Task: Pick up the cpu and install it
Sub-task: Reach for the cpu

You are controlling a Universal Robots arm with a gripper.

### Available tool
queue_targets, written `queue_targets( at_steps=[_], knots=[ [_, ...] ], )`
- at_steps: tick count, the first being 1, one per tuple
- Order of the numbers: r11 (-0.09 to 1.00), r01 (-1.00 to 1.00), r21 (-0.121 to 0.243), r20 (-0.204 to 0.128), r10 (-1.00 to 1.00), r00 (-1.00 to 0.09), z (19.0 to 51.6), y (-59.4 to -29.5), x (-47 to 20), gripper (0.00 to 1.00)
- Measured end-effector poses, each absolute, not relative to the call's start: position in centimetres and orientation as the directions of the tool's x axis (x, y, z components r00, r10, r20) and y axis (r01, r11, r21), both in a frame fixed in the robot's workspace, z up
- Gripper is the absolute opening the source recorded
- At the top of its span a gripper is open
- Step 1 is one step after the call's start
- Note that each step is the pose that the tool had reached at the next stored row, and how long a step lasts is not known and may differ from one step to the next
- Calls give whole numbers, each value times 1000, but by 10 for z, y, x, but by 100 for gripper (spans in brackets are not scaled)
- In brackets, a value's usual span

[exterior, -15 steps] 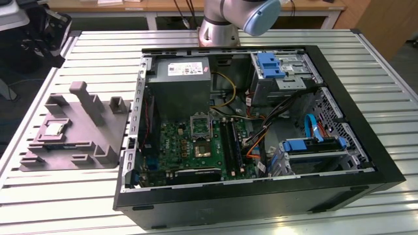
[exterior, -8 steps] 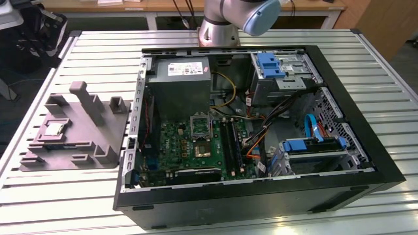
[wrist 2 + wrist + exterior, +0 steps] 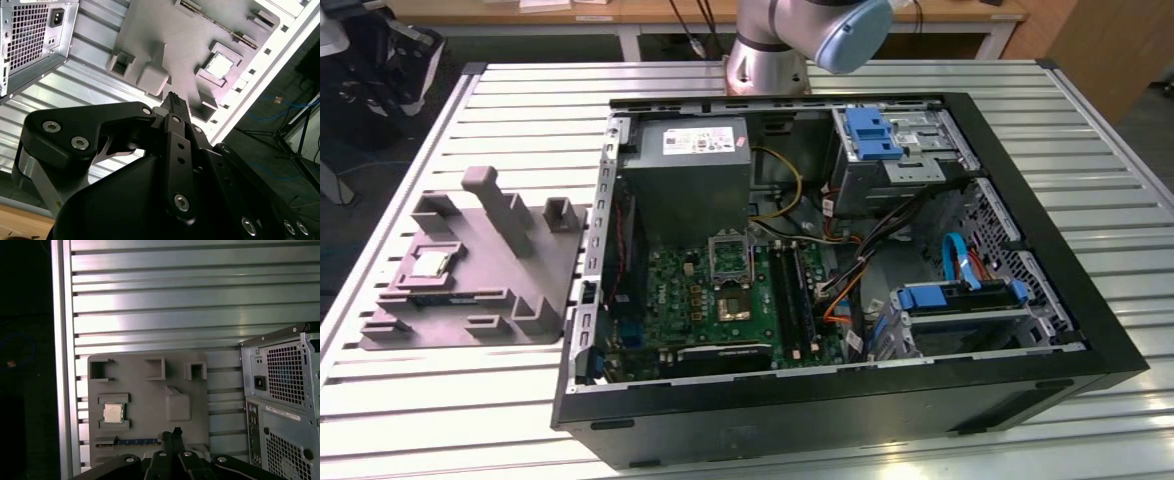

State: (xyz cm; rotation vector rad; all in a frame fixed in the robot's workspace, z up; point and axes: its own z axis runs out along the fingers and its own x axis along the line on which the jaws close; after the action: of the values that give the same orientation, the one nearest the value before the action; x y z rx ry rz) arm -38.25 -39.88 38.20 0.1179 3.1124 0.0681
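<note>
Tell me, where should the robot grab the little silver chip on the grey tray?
Probably from straight above, pinching two opposite thin edges. The chip lies flat in a shallow pocket of the grey tray, so its top gives nothing to grip. Raised blocks hug two sides; the other two look open.

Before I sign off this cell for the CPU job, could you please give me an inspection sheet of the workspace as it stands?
Surface: slatted metal table.
Job's things: cpu flat in a recess of the grey tray; motherboard socket inside the open computer case.
Clutter: memory stick in a slot of the grey tray.
Grippers: gripper above the tray, apart from the cpu.
Cables: blue cable, orange cable and yellow cable inside the case.
Surroundings: wooden bench behind the table.
</note>
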Motion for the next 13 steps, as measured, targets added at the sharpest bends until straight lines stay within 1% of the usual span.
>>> queue_targets(
  at_steps=[13],
  knots=[
    [996, 75, 45, -24, 76, -997, 381, -397, -411, 11]
  ],
)
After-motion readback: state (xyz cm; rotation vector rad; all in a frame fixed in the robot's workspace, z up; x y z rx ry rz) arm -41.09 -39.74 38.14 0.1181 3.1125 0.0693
